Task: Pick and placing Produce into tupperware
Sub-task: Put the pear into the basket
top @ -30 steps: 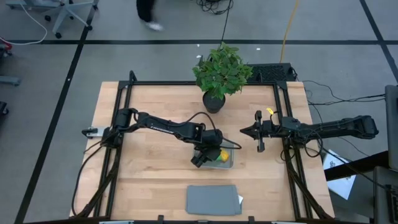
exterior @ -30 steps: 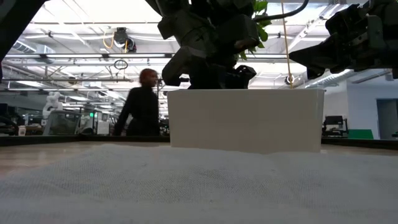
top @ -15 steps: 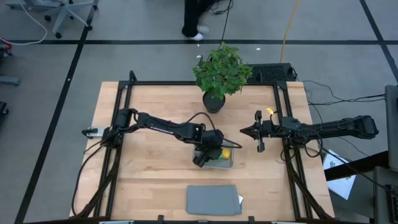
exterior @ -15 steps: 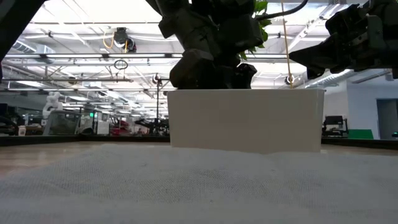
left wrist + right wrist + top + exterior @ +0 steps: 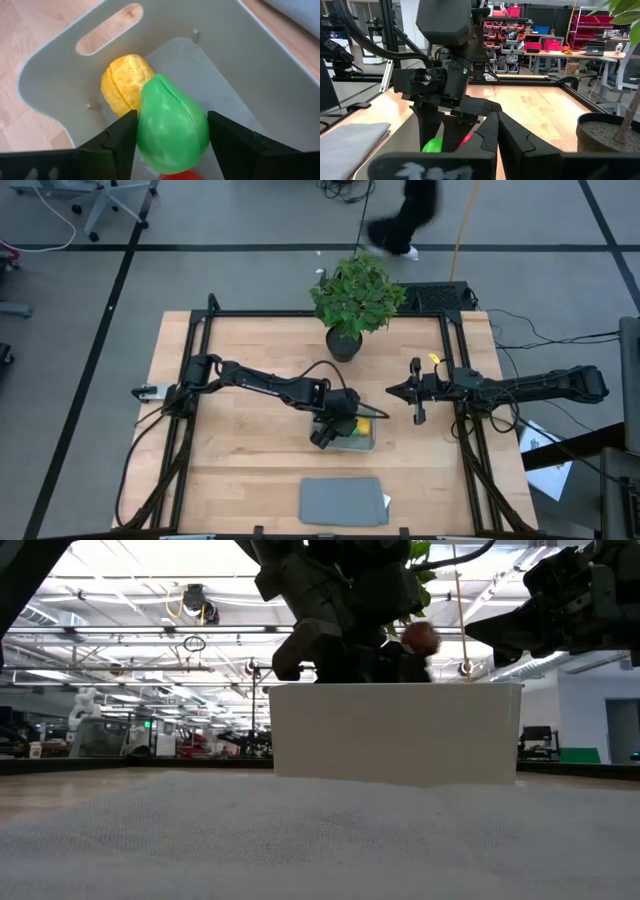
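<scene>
The tupperware [image 5: 352, 436] stands at the table's middle; in the low view it is a pale box [image 5: 395, 735]. My left gripper [image 5: 335, 430] reaches into it from above and is shut on the green piece [image 5: 172, 122]. The yellow piece [image 5: 125, 85] lies on the tupperware's floor, just beyond the green one. The red piece [image 5: 182, 175] shows only as a sliver beneath the green one. My right gripper [image 5: 400, 391] hangs shut and empty above the table, to the right of the tupperware. My left gripper pinches the green piece by its two opposite sides [image 5: 142, 125] between its two fingers [image 5: 122, 137]. The fingers come from above, slanting down into the tupperware. The piece sits inside the walls, over the red one; whether it rests on the floor I cannot tell.
A flat grey rectangle [image 5: 343, 501] lies near the table's front edge. A potted leafy plant [image 5: 355, 295] stands at the far edge. A person [image 5: 405, 220] walks on the floor beyond the table. Bare wood lies to the left of the tupperware.
My left gripper has barely moved in the tupperware. A person has walked from left to right beyond the table's far edge.
</scene>
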You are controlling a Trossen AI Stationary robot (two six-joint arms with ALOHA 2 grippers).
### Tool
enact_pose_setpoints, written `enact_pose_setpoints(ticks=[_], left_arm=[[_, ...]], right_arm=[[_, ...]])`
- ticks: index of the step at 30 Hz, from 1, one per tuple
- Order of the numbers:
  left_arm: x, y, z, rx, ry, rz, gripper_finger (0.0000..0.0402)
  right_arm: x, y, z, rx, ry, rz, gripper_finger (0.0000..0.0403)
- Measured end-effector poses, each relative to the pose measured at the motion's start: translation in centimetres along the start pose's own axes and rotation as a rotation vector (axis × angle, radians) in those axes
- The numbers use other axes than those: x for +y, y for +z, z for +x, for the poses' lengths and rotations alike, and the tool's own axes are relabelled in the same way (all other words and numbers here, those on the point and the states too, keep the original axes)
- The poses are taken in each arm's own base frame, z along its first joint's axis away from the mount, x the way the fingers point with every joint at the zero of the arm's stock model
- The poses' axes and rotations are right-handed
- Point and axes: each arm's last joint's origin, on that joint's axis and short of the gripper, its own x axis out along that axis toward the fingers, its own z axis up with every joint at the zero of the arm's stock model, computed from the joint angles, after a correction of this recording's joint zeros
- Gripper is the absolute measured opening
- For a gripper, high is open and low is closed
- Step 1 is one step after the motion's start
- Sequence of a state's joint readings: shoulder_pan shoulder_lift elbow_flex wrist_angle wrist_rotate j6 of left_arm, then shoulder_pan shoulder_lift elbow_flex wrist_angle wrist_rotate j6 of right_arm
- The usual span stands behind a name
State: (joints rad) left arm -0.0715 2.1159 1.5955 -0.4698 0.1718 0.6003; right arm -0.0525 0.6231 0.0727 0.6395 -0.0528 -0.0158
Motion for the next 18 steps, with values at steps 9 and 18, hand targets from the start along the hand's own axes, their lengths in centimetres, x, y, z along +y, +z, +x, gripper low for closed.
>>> enact_pose_setpoints(ticks=[9, 18], left_arm=[[0.29, 0.10, -0.03, -0.020, 0.016, 0.019, 0.0214], [0.34, 0.04, -0.05, -0.017, 0.016, 0.018, 0.0214]], right_arm=[[0.00, 0.00, 0.00, 0.000, 0.000, -0.008, 0.0000], [0.00, 0.00, 0.00, 0.000, 0.000, -0.008, 0.0000]])
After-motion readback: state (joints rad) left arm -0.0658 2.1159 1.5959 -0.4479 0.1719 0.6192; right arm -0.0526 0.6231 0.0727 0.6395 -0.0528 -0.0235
